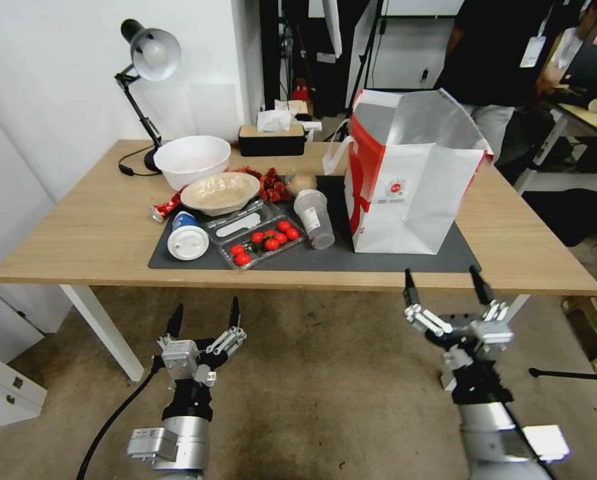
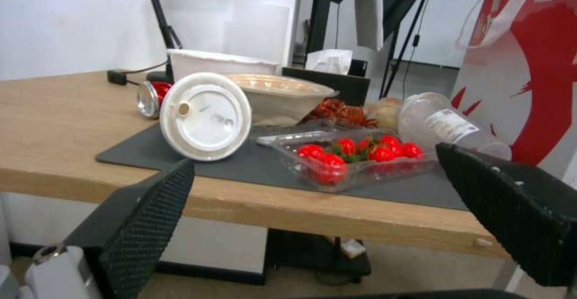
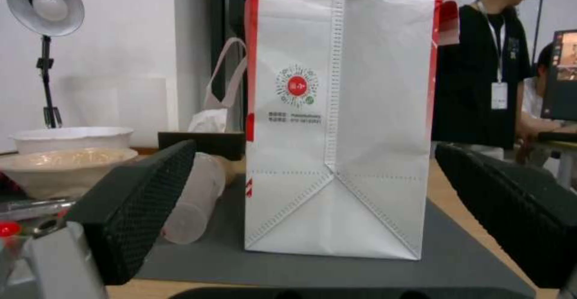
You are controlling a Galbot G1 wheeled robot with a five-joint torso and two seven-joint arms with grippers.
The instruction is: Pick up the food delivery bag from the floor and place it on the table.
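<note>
Placement looks done to us: the food delivery bag (image 1: 411, 180) stands upright on the dark mat (image 1: 405, 257) toward the right end of the table (image 1: 78, 233), near its front edge, with nothing touching it. We judge little or nothing is left of the task. Our right pincer (image 1: 445, 283) hovers just off the front edge, facing the bag, its fingers spread wide and holding nothing. Our left pincer (image 1: 203, 317) hangs below the front edge over the floor (image 1: 325, 400), likewise spread wide and empty.
</note>
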